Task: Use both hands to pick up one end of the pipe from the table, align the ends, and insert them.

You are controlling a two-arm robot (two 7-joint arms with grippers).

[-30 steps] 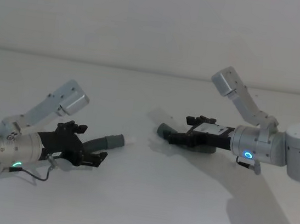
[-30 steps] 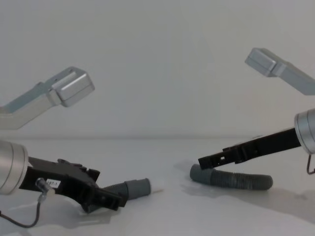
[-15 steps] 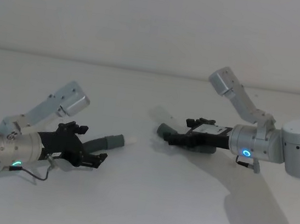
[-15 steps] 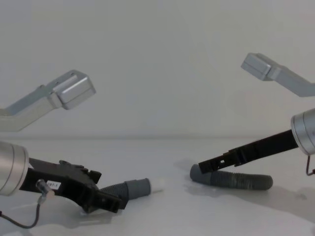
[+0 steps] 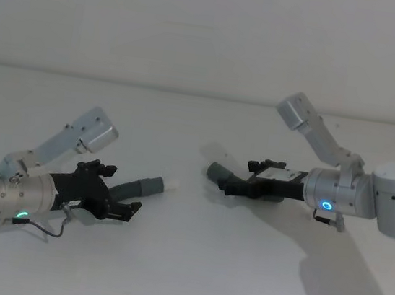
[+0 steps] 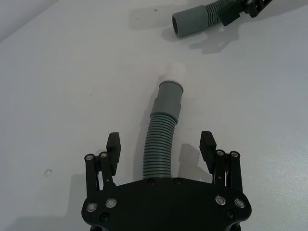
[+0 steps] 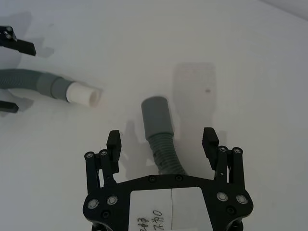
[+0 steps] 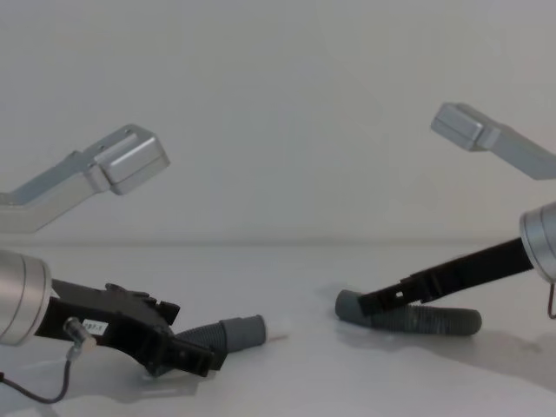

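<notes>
Left gripper (image 6: 161, 144) is released, jaws spread astride the white-tipped hose (image 5: 145, 186) lying on the bench (image 5: 181, 269). Right gripper (image 7: 162, 139) is equally spread over the plain-cuffed hose (image 5: 216, 171), at two o'clock from it.

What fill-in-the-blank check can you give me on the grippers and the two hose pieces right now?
1. The left gripper straddles the hose piece whose cuff ends in a ____ tip.
2. The right gripper has its jaws ____ on either side of the plain-cuffed piece.
3. Touching or apart: the two cuffs are ____, with bare table between them.
Missing words: white; open; apart.
</notes>
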